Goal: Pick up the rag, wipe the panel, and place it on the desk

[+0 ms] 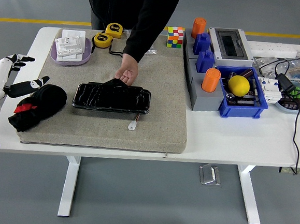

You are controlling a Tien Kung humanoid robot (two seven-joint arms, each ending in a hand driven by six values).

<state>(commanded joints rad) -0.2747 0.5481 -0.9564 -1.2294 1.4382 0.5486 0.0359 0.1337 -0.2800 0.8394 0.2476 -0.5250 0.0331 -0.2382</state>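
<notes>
A black rag (38, 106) with a red tag lies crumpled at the left end of the beige mat (159, 128). A glossy black panel (112, 97) lies flat on the middle of the mat. My left hand (18, 78) hovers just left of and above the rag, its fingers spread and holding nothing, one fingertip close to the rag's upper edge. A person's hand (127, 73) reaches down from the far side and touches the panel's far edge. My right hand is not in view.
A purple tray (58, 57) with white cards and two yellow tape measures (106, 35) sit at the back left. A Rubik's cube (175, 36), grey box, orange cups, blue bin (260, 102) with a yellow ball, and cables fill the right.
</notes>
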